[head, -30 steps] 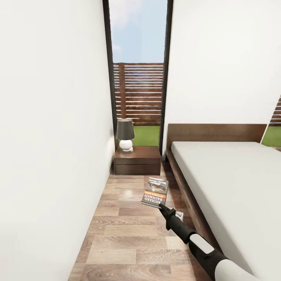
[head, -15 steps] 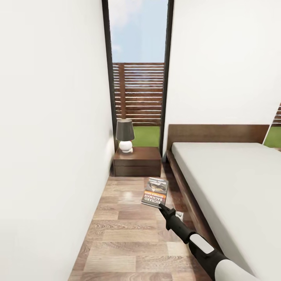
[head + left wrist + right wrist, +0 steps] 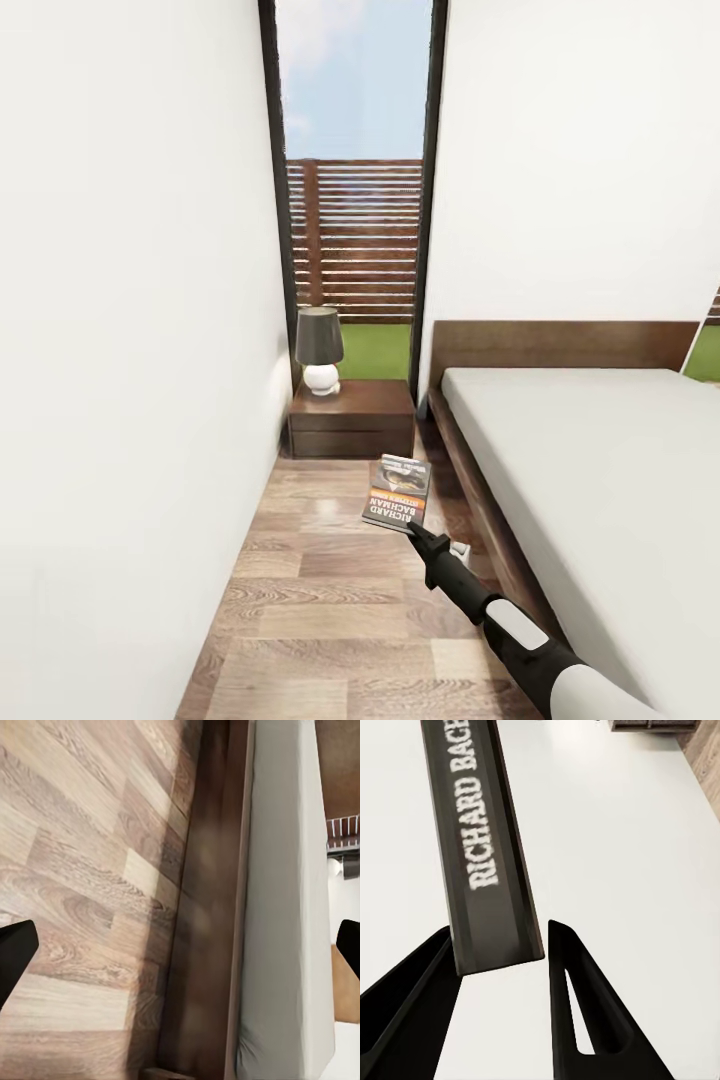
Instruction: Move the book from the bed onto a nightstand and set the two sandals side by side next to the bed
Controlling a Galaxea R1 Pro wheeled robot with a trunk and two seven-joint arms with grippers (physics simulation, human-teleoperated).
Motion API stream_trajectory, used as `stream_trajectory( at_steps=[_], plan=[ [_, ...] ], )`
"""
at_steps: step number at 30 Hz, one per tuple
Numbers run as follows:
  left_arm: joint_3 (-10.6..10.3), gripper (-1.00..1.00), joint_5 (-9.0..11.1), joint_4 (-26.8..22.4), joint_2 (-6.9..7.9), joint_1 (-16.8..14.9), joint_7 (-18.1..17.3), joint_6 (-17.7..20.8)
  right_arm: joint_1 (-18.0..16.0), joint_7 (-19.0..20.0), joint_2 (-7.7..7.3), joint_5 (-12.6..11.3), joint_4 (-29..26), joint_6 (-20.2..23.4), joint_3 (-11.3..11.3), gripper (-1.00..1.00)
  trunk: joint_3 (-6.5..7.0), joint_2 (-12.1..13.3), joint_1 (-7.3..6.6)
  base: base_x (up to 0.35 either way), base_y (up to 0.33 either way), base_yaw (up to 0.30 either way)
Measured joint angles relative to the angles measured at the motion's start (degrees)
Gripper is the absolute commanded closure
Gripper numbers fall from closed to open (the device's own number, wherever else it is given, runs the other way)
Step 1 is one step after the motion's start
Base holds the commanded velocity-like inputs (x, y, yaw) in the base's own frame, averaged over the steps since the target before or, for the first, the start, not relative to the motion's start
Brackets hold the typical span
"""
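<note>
Over the last second the whole head view has slid a little: the nightstand (image 3: 352, 418) and its black-shaded lamp (image 3: 319, 349) sit slightly lower in the picture and the window frame has shifted, which reads as the camera and base creeping forward down the aisle, not as the furniture moving. The book (image 3: 397, 492) keeps its place relative to the right gripper (image 3: 413, 528), so it is being carried along.

The right jaws are closed on the book; the right wrist view shows its dark spine (image 3: 484, 847) pinched between the two black fingers (image 3: 577, 1012), white lettering readable. The book hangs in the air over the wood-plank floor (image 3: 330, 600), between the white wall and the bed (image 3: 600, 470), short of the nightstand. So the book is already off the bed, and probably what remains is closing the gap and setting it down.

The left jaws stand open, their fingertips (image 3: 15, 956) wide apart over the floor beside the bed frame.

The lamp occupies the nightstand's back-left part, leaving free top toward the front. The aisle is narrow, with wall on one side and bed frame on the other, so the carrying arm has little sideways room.
</note>
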Motion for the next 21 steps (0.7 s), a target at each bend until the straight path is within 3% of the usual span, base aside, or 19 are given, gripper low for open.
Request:
stream_trajectory(
  at_steps=[21],
  plan=[
    [-0.02, -1.00, 0.00, 0.00, 0.00, -0.02, 0.00, 0.00, 0.01, 0.07, -0.03, -0.01, 0.00, 0.01, -0.01, 1.00, 0.00, 0.00, 0.00, 0.168, 0.000, 0.000]
  ],
)
